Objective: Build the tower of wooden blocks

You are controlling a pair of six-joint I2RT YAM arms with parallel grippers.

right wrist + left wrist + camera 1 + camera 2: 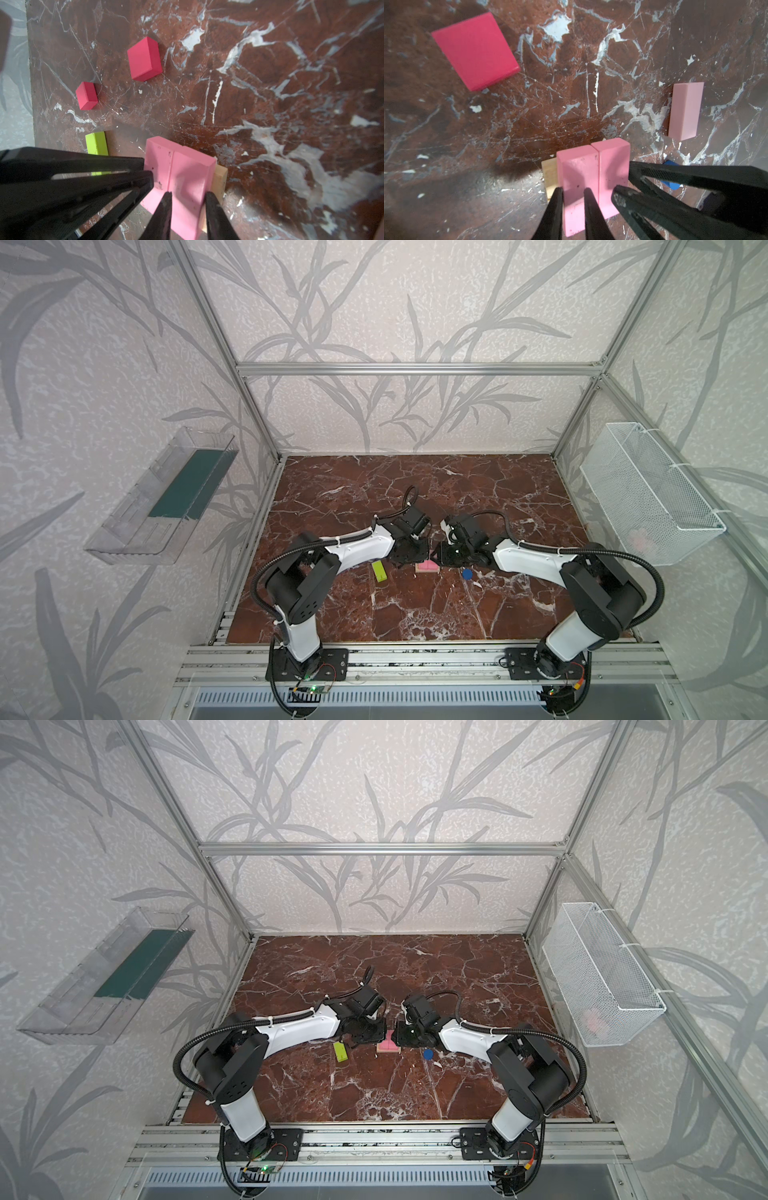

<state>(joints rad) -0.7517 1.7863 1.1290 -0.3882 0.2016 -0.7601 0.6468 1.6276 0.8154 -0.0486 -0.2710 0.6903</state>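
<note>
**A:** Where does the tower stand?

**B:** Mid-table, between the two wrists in both top views. The tower [428,567] is a pink pair [610,166] of smooth matte bars lying flat with their long sides touching; they rest on plain tan wood [549,176] whose grainy edge pokes out beside them.

**A:** And the grippers?

**B:** The left gripper [574,190] holds its thin black fingers narrowly apart, astride one pink bar; the right gripper [188,194] straddles the other; I cannot tell whether either truly pinches its bar.

**A:** Loose pieces?

**B:** A third pink bar [685,110] lies flat, apart from the stack; a lime-green bar [96,143] sits near the left gripper; two sharp-edged red blocks [144,59] lie farther off on the scratched, white-veined brown marble top [270,83]; the blue disc [467,573] is close to the right gripper.
</note>
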